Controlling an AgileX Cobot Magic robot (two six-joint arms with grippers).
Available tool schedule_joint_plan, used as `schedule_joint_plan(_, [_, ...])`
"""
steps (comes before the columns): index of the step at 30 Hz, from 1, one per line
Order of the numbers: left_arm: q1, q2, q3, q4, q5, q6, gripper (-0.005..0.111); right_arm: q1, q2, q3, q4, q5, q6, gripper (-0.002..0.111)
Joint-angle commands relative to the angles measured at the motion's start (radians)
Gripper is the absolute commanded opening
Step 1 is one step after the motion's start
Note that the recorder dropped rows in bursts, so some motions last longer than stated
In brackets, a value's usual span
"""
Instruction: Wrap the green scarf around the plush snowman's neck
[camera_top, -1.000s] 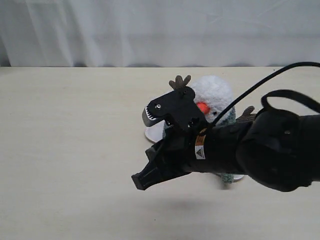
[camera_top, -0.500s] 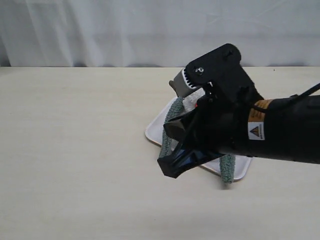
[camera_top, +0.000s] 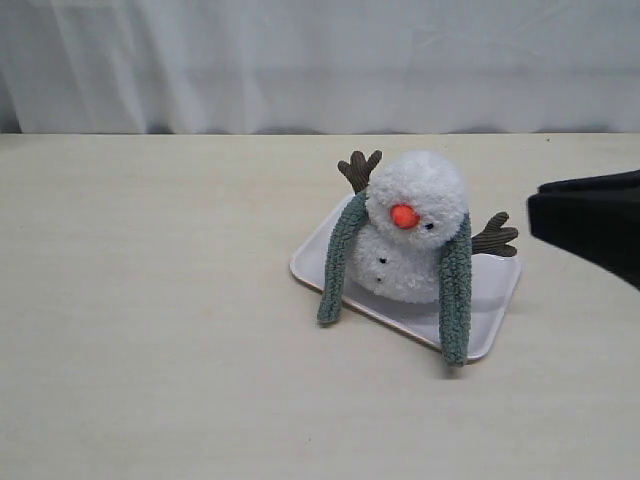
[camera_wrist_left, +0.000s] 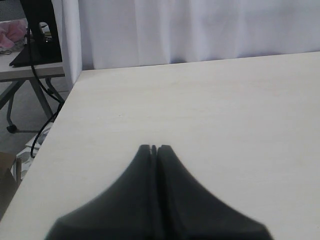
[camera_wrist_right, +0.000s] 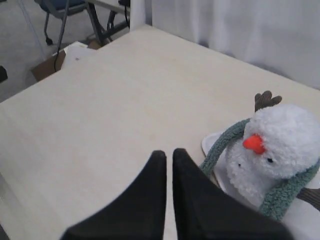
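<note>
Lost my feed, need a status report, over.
Both grippers shut, empty: left, right. Green scarf draped behind snowman neck, both ends hanging down front, uncrossed. Nothing in the way.

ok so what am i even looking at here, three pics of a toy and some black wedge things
It is one moment seen by three cameras on a two-armed robot. The wide picture looks across a pale wooden table. On it a fluffy white plush snowman sits in a pale rectangular tray, with a fuzzy grey-green knit scarf draped behind its neck, both ends hanging down in front. The other two pictures come from cameras on the arms' wrists. The black wedges are each arm's tool: the left tool and the right tool, both shut and holding nothing.
</note>
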Motion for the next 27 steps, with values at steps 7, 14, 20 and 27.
schedule_joint_plan(7, [0.000,-0.003,0.003,-0.002,-0.012,-0.005,0.000,0.003,-0.224,-0.005,-0.007,0.014,-0.003,0.004])
schedule_joint_plan(14, [0.000,-0.003,0.003,-0.002,-0.012,-0.005,0.000,0.003,-0.325,-0.005,-0.007,0.014,-0.003,0.004])
schedule_joint_plan(20, [0.000,-0.003,0.003,-0.002,-0.012,-0.005,0.000,0.003,-0.383,-0.005,-0.007,0.014,-0.003,0.004])
schedule_joint_plan(27, [0.000,-0.003,0.003,-0.002,-0.012,-0.005,0.000,-0.043,-0.432,-0.005,-0.007,0.014,-0.003,0.004])
